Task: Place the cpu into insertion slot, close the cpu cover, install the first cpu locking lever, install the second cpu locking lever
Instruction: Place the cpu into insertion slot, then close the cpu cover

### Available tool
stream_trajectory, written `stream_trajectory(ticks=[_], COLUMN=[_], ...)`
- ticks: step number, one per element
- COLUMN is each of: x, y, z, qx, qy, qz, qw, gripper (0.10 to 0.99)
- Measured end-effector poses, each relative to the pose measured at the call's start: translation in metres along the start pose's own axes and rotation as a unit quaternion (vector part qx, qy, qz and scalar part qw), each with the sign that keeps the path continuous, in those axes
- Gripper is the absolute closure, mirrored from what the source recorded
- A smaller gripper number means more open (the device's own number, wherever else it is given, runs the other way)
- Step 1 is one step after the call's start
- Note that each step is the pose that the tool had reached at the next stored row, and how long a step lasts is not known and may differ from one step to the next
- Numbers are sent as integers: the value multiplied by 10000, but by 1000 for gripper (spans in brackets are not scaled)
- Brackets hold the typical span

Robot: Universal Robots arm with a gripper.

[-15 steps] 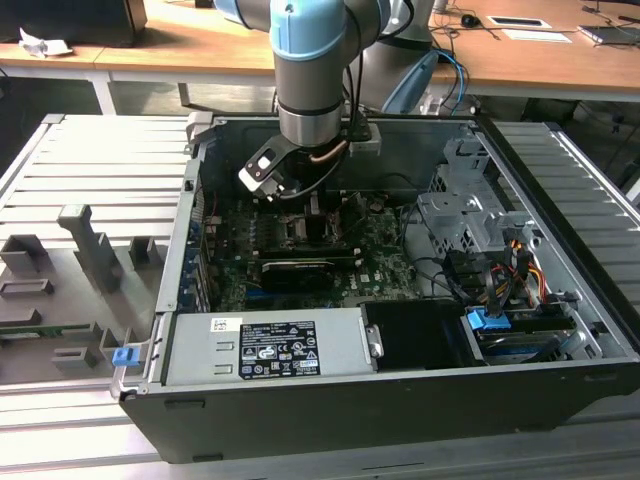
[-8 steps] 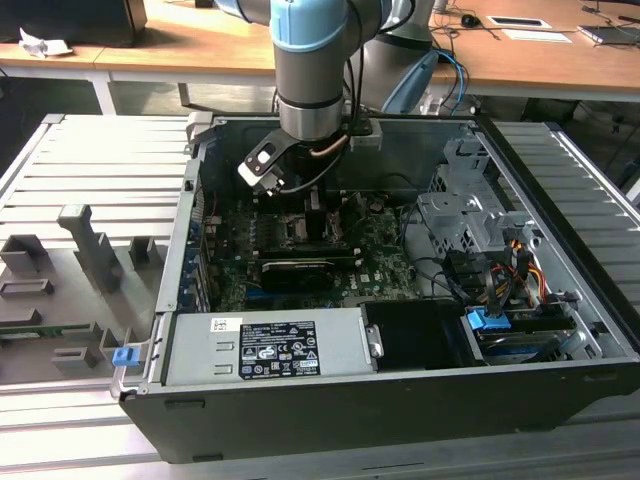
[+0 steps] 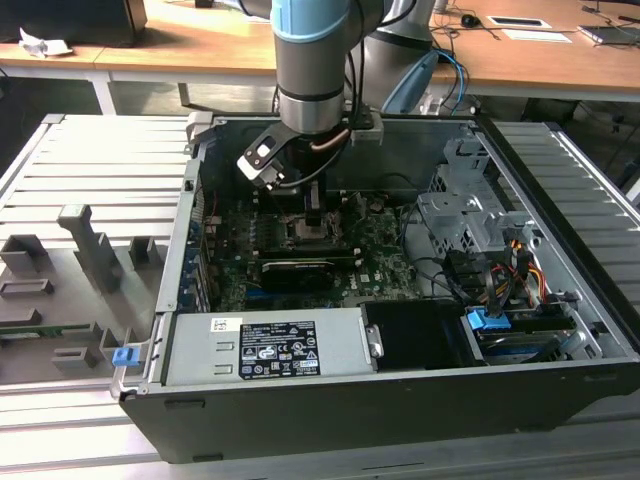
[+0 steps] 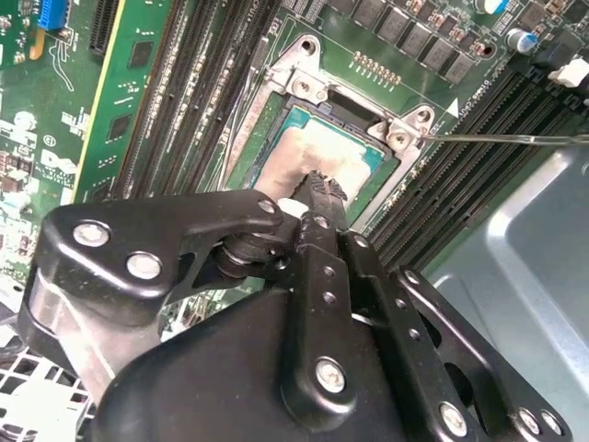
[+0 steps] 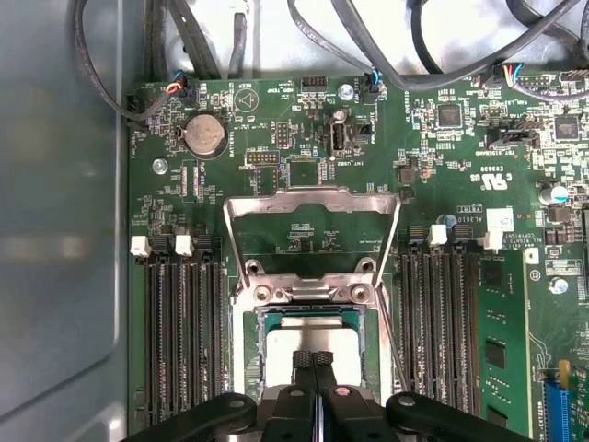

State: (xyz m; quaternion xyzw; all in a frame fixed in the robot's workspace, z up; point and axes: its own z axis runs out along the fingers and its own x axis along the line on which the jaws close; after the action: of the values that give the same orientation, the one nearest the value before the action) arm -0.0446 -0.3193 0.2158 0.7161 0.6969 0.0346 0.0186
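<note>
Open computer case (image 3: 400, 425) | pincer (image 5: 313, 359) closed on nothing, tips at the chip's top | chip (image 4: 317, 147) lies in the socket (image 4: 357, 99), mid-motherboard between the memory slots (image 5: 179, 341) | cover (image 5: 313, 197) stands open | chip likely light, stiff, fragile underneath: best gripped by opposite edges

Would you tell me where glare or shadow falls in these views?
Exterior view: the motherboard is dim around the pincer. Second wrist view: the cpu is paled by glare mid-top; soft sheen on the case wall. First wrist view: hazy reflection on the grey panel.
</note>
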Motion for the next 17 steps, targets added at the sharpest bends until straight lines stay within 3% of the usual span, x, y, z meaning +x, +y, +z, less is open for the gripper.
stream_trajectory(ticks=[9, 17], x=[1, 0], y=[4, 59], z=[-39, -38], qx=[0, 2], qy=[1, -4], qz=[-1, 0], qw=[10000, 10000], gripper=[980, 980])
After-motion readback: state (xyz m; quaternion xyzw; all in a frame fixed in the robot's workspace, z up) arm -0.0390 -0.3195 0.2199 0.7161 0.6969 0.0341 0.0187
